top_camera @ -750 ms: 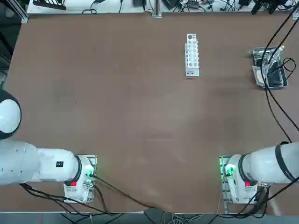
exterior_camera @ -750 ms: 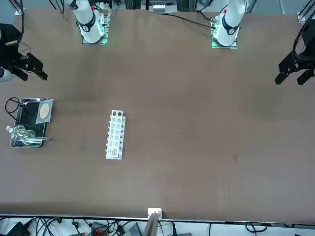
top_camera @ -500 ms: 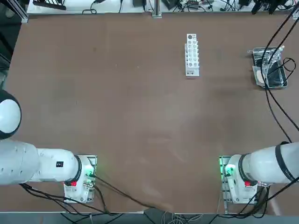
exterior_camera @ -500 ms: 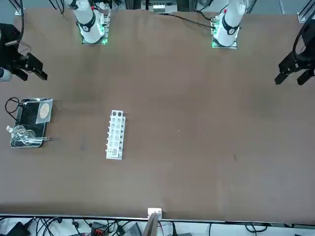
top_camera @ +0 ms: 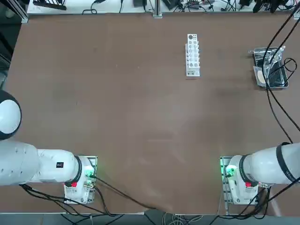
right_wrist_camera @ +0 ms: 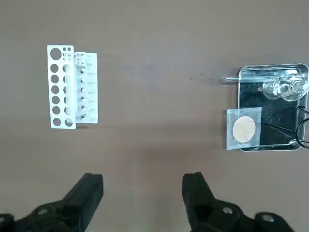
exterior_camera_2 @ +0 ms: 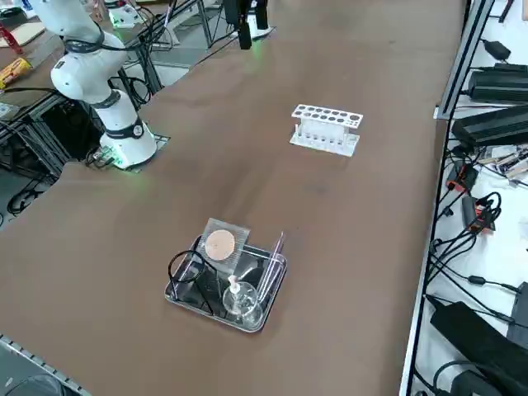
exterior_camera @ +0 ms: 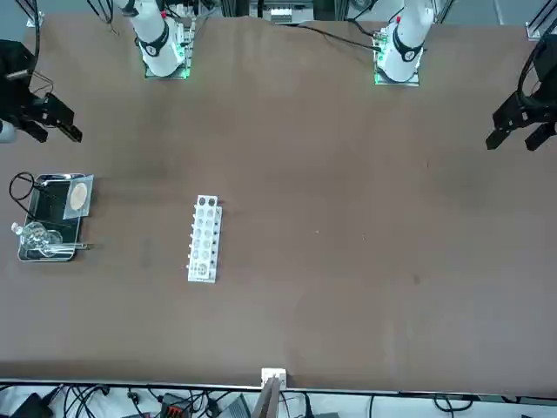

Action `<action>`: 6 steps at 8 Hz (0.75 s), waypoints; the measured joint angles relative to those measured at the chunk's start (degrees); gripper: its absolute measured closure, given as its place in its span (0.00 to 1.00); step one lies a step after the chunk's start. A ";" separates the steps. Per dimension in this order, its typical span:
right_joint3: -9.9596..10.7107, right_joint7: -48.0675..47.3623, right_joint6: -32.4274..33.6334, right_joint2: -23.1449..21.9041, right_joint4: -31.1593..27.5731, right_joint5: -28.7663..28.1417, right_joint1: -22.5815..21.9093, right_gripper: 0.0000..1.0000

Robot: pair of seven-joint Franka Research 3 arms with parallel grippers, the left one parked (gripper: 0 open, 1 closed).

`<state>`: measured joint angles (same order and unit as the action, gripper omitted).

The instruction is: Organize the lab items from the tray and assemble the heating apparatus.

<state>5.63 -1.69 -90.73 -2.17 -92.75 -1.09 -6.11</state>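
Observation:
The shiny metal tray [exterior_camera: 50, 258] sits near the table's edge on my right side, also seen in the top view [top_camera: 282, 86]. In it lie the clear burner [right_wrist_camera: 285, 87], the black wire tripod [exterior_camera_2: 186, 268] and the grey mesh square [right_wrist_camera: 244, 129] with a tan centre, which overhangs the tray's rim. My right gripper [right_wrist_camera: 142, 187] hangs high over the table, open, nothing between its fingers [right_wrist_camera: 89, 191]. It is set back from the tray [right_wrist_camera: 270, 104] towards the robot's side, as the front view [exterior_camera: 52, 129] shows.
A white rack [top_camera: 192, 55] with rows of holes stands on the far middle of the table, left of the tray. A thin glass rod [exterior_camera_2: 271, 268] lies along the tray's side. Cables run above the tray in the top view. Wide brown tabletop surrounds both.
My right gripper has shifted only very slightly in the front view. The tray, its items and the rack have not moved.

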 joint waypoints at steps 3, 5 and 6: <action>0.48 0.15 0.02 0.39 -0.02 0.01 0.34 0.00; 0.54 0.17 -0.02 0.94 -0.02 0.01 0.64 0.00; 0.53 0.17 -0.03 1.29 -0.02 0.11 0.65 0.00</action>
<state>6.16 -1.52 -90.76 -0.88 -92.77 -0.98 -5.46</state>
